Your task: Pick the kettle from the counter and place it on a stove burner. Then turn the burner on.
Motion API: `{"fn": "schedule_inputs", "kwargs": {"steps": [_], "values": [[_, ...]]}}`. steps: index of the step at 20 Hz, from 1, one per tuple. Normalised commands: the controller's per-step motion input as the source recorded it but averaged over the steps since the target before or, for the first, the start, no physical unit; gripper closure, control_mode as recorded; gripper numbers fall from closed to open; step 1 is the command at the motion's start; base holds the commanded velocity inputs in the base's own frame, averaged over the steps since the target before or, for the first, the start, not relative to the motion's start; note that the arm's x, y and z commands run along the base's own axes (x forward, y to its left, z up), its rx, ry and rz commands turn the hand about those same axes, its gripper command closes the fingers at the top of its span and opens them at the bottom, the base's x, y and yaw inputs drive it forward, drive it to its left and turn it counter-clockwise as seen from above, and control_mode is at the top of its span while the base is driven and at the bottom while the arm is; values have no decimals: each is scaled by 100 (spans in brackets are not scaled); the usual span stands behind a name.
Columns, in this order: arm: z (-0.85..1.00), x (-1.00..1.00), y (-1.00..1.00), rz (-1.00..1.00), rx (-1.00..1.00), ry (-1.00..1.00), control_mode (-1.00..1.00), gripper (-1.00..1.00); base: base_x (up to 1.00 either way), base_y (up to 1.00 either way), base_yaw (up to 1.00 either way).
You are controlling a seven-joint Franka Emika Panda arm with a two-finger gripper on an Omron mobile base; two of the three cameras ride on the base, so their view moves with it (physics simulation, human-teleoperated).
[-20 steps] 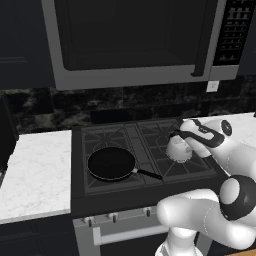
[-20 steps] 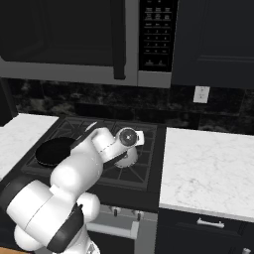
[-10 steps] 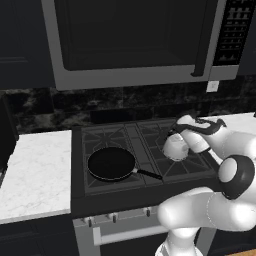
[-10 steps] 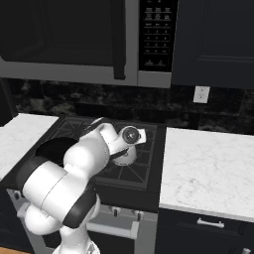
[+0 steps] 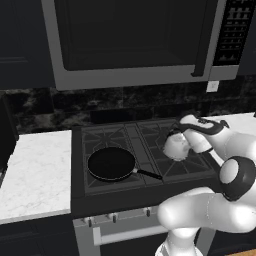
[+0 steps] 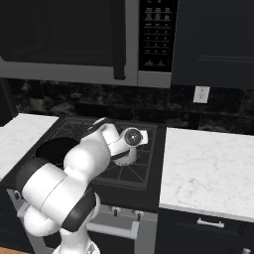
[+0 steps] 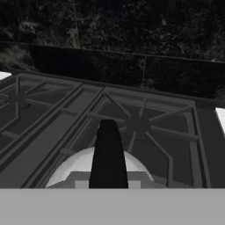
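The arm bends forward over the dark cooktop, its gripper point(image 5: 176, 131) closed on the handle of the kettle point(image 5: 175, 146). The kettle hangs above the right stove burner point(image 5: 172, 148), with marble counter point(image 6: 213, 168) on either side and a microwave point(image 5: 135, 40) overhead.

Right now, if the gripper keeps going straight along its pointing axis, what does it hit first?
The kettle: the gripper is already closed on its dark handle, dome right beneath it. Past the kettle, the line likely reaches the stove burner grate; how high the kettle hangs above it is unclear.
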Motion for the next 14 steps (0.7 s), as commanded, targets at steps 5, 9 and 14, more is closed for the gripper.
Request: {"fn": "schedule_inputs", "kwargs": {"steps": [5,9,14], "values": [[0,-44,-21,0,0,0,-100,100,0,0,0],[-4,-3,0,0,0,0,-100,-100,0,0,0],[-2,0,4,0,-1,0,-100,-100,0,0,0]]}}
